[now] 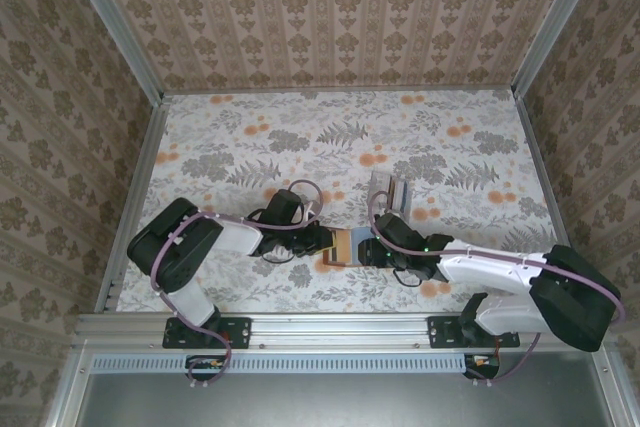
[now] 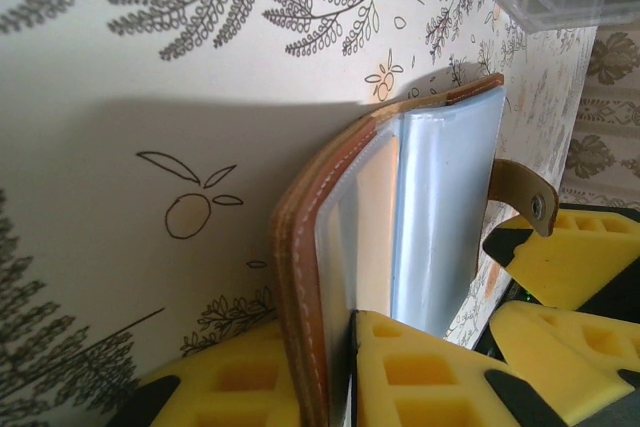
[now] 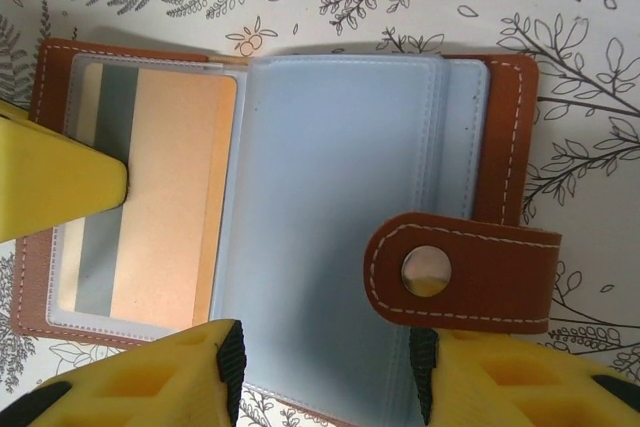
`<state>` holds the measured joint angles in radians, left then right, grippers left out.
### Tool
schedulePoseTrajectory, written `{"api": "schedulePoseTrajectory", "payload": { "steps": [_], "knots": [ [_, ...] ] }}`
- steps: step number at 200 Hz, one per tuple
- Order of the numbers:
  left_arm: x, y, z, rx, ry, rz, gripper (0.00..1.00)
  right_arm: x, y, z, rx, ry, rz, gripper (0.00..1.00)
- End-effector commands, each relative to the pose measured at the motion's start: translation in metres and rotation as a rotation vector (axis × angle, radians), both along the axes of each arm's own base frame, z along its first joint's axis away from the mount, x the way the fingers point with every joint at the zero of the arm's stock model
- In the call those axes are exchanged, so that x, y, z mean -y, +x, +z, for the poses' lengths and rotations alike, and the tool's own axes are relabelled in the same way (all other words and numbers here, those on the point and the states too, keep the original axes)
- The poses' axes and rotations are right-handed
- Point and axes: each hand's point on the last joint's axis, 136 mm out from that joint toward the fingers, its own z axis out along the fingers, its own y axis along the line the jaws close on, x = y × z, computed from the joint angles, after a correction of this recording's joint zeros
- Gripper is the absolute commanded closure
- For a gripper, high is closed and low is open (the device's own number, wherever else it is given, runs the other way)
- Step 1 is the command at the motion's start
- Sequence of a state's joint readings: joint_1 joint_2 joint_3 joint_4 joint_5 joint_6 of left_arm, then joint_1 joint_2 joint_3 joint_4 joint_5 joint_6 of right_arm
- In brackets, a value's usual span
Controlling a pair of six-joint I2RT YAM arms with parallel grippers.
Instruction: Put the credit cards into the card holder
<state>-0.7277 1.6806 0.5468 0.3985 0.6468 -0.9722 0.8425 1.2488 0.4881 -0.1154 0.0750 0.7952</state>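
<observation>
1. We find the card holder (image 1: pixel 343 245) lying open at the near middle of the floral table (image 1: pixel 300 137), between the two arms' tips.
2. The left gripper (image 2: pixel 318 337) is clamped on the holder's reddish-brown stitched cover. The cover's edge sits pinched between the yellow pads.
3. The right gripper (image 3: pixel 325 357) has its jaws standing apart at the holder's edge, with the clear sleeves (image 3: pixel 330 197) in the gap. We cannot tell whether the pads touch them.
4. In the right wrist view, a tan card (image 3: pixel 165 197) with a grey stripe sits inside the sleeve against the left half of the cover. A yellow finger (image 3: pixel 50 182) of the left gripper overlaps that sleeve's edge.
5. The snap strap (image 3: pixel 465 272) reaches from the right half of the cover over the sleeves. Its metal snap (image 3: pixel 426 271) faces up and is unfastened.
6. A clear box (image 1: pixel 388 190) stands on the table just beyond the right gripper, on the far side. Its contents are too small for us to make out.
</observation>
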Motion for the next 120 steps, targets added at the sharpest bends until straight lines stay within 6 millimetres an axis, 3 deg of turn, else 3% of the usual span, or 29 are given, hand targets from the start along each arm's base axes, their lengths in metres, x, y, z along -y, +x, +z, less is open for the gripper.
{"api": "schedulePoseTrajectory", "payload": {
  "steps": [1,120],
  "knots": [
    [-0.004,-0.005,-0.014,-0.03,0.048,-0.005,0.85,-0.007,0.005,0.003,0.01,0.012,0.015,0.5],
    [-0.003,-0.006,-0.014,-0.032,0.044,-0.004,0.85,-0.018,0.005,0.003,0.004,0.057,0.033,0.64]
  ]
}}
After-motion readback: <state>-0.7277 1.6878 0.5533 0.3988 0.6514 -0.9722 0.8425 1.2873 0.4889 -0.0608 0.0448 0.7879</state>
